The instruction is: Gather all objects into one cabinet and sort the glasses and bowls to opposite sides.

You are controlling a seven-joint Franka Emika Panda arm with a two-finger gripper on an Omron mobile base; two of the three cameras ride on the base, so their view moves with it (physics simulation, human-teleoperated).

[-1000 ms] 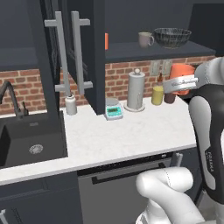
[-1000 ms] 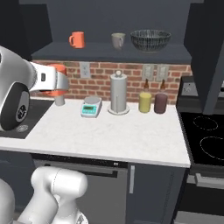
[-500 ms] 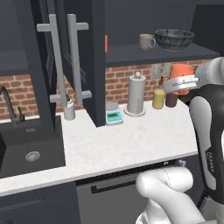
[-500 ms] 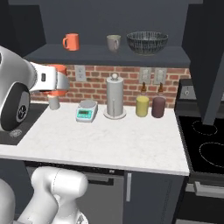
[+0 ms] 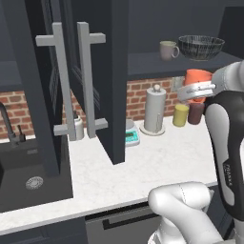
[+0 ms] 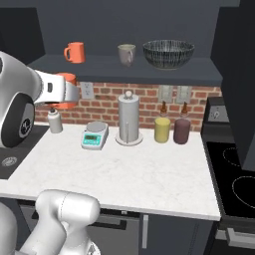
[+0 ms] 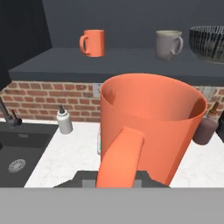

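- The gripper (image 7: 120,175) is clamped shut on an orange mug (image 7: 151,127), held upright in the air above the counter; in the hand view the mug's handle points toward the camera.
- In the right base view the held mug (image 6: 63,94) hangs over the left part of the white marble counter (image 6: 129,172), below the shelf.
- A second orange mug (image 6: 74,52) stands at the left of the dark open shelf (image 6: 124,69); a grey-beige mug (image 6: 126,54) stands to its right, and the dark patterned bowl (image 6: 168,54) sits just right of that.
- Against the red brick backsplash (image 6: 102,102) stand a soap bottle (image 6: 55,121), a small teal scale (image 6: 95,135), a paper towel holder (image 6: 129,119), a yellow canister (image 6: 162,128) and a maroon canister (image 6: 182,129).
- A black sink (image 5: 28,183) with a dark faucet (image 5: 9,126) is set in the counter at the left.
- A black cooktop (image 6: 236,174) lies at the right of the counter.
- Dark cabinet doors (image 5: 71,81) with long grey handles stand open in the left base view.
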